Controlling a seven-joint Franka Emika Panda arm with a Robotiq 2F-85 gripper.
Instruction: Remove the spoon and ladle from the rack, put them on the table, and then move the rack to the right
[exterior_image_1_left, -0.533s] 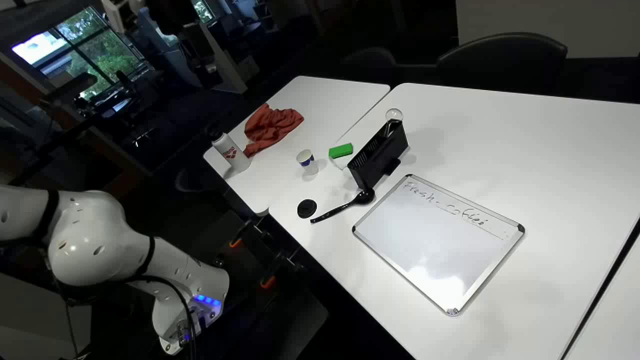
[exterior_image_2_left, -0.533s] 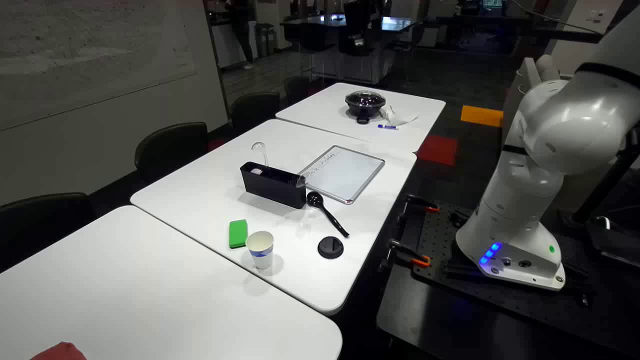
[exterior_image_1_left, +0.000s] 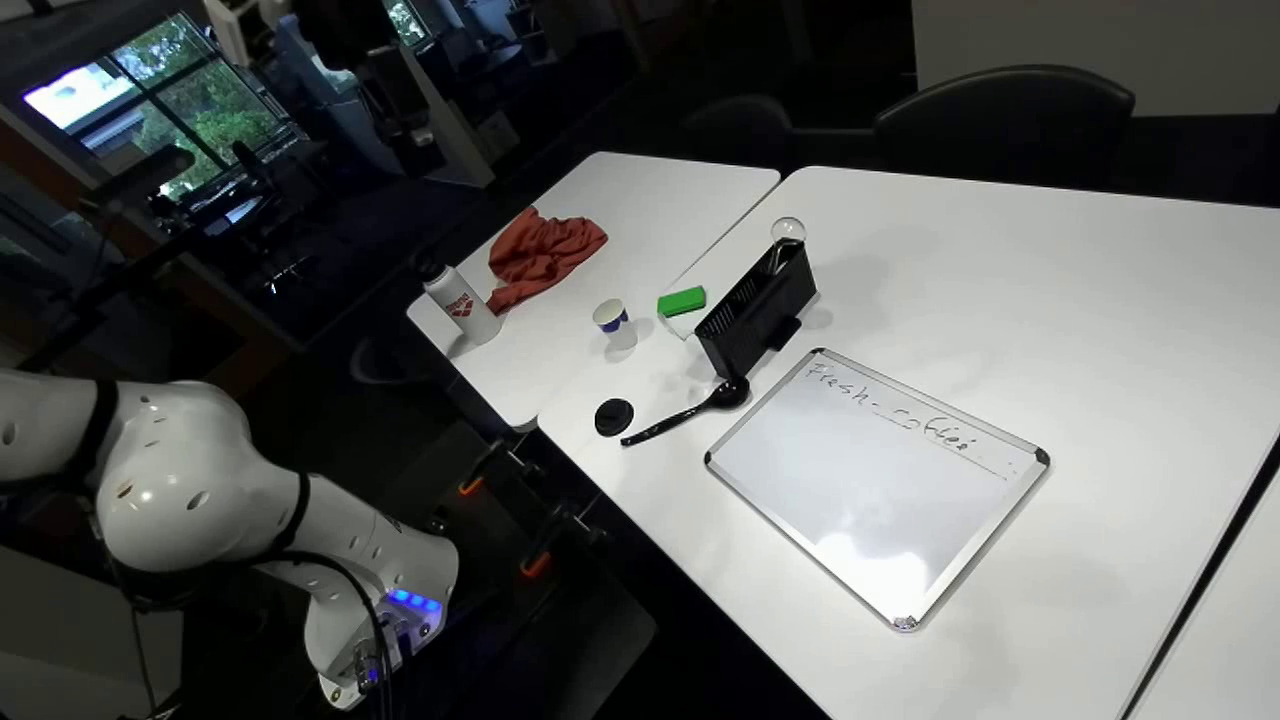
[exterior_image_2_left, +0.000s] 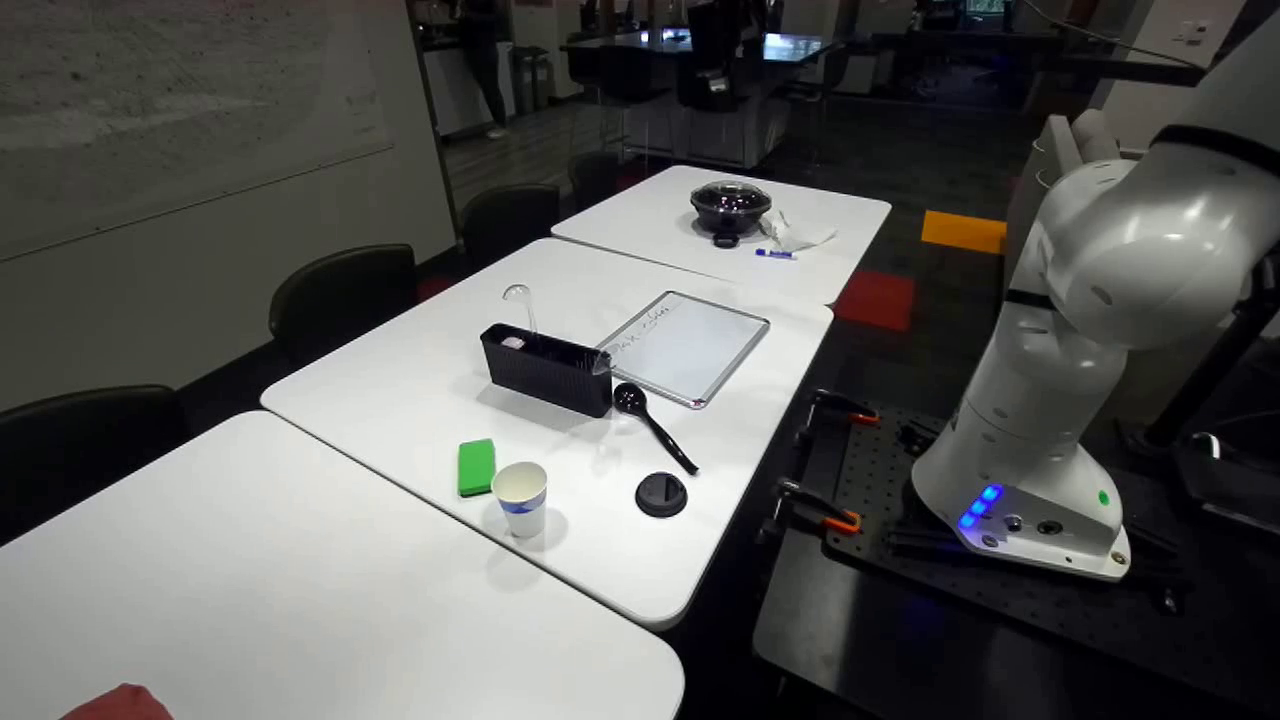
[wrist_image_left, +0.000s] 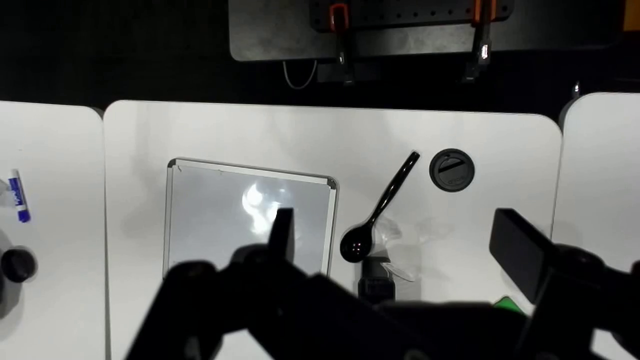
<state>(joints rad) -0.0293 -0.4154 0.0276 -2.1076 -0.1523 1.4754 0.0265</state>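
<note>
– Checked gripper (wrist_image_left: 395, 232)?
– With 2 fingers (wrist_image_left: 517, 252) well apart.
– Clear spoon (exterior_image_1_left: 788, 231)?
– Standing in black rack (exterior_image_2_left: 545, 374), well inside edges of table (exterior_image_1_left: 1000, 290).
– Black ladle (wrist_image_left: 384, 201)?
– Lying just beside rack, pointing handle-first at robot-side edge.

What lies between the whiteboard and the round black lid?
The black ladle, lying slantwise on the table, in the gap between whiteboard and lid. The wrist view shows it, as do both exterior views.

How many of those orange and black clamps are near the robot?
2. Both sit at the edge of the black plate: one clamp nearer the small whiteboard, another clamp nearer the black lid. More might hide behind the robot's base.
</note>
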